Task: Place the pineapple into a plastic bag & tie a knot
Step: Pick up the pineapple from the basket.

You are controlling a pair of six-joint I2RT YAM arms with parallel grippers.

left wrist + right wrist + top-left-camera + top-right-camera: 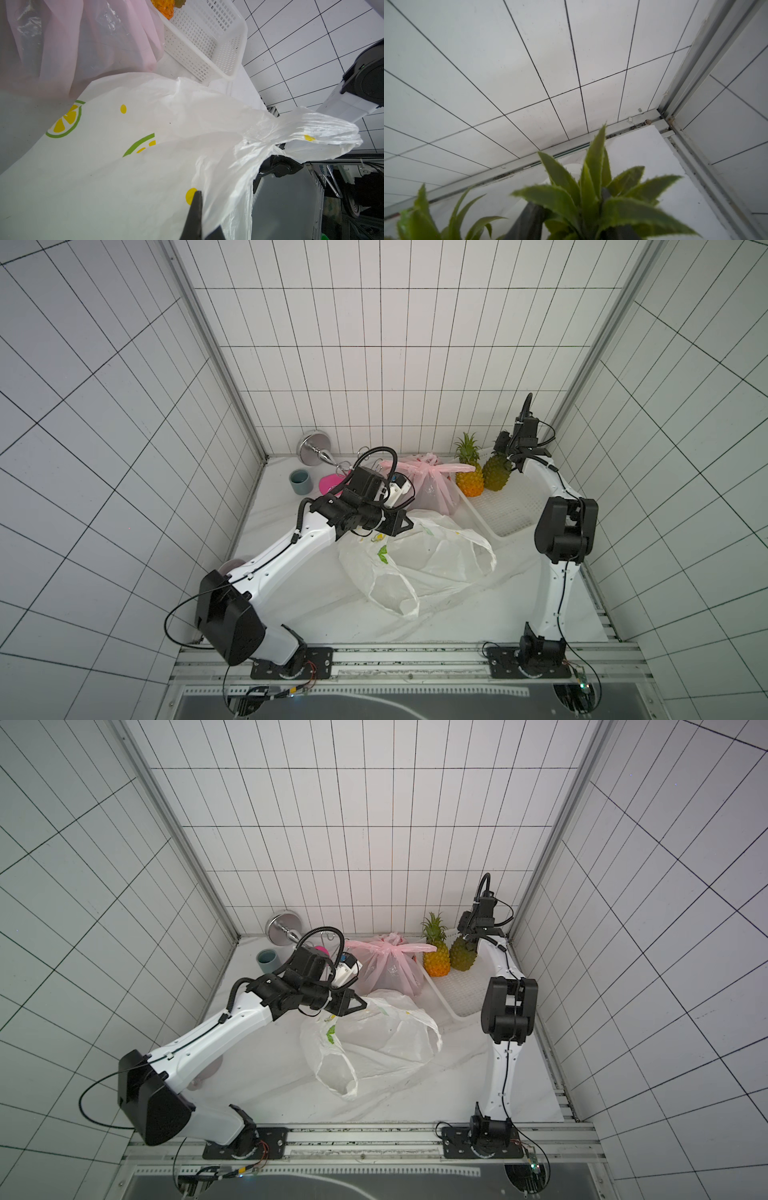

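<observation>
Currently my right gripper (509,454) sits directly on top of the green pineapple (496,475), low enough to hide its leaves in both top views. On the right wrist camera the crown (591,187) pokes up between the dark fingers (529,220), but I cannot tell whether the jaws have actually clamped on it or only stand around it.

That pineapple stands upright at the far end of the white basket (513,512). An orange pineapple (469,481) stands upright just beside it, on the basket's side nearest the pink bag (428,487). The pink bag is knotted at the top and rests against the basket's outer wall.

My left gripper (405,523) is well apart from the basket, past the pink bag on the near side. It is pinched closed on the edge of the white bag (440,556), the one printed with lemon slices. The bag spreads out crumpled on the table, reaching nearly to the basket's near corner, with one handle loop lying toward me.
</observation>
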